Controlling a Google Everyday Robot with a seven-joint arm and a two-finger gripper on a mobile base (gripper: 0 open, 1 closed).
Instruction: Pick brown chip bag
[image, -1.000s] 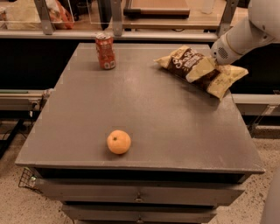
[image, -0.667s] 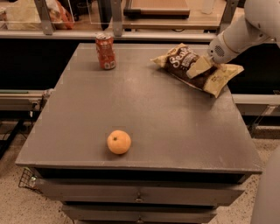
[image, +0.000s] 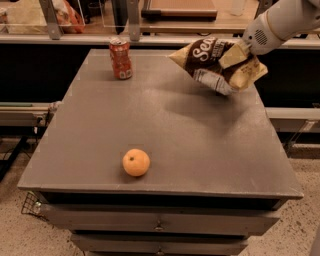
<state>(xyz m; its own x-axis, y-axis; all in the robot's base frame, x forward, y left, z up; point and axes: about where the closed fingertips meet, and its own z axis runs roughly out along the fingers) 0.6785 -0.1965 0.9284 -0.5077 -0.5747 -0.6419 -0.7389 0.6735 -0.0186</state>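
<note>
The brown chip bag (image: 212, 62) is a crinkly bag with a dark brown middle, white lettering and pale tan ends. It hangs tilted in the air above the far right part of the grey table (image: 165, 130), with its shadow on the top below it. My gripper (image: 235, 54) comes in from the upper right on a white arm and is shut on the bag's right end.
A red soda can (image: 120, 58) stands upright at the far left of the table. An orange (image: 136, 162) lies near the front edge. Drawers sit under the tabletop. A counter with a rail runs behind the table.
The bag has risen off the tabletop in my gripper and now hangs above it. The can and the orange have not moved on the table.
</note>
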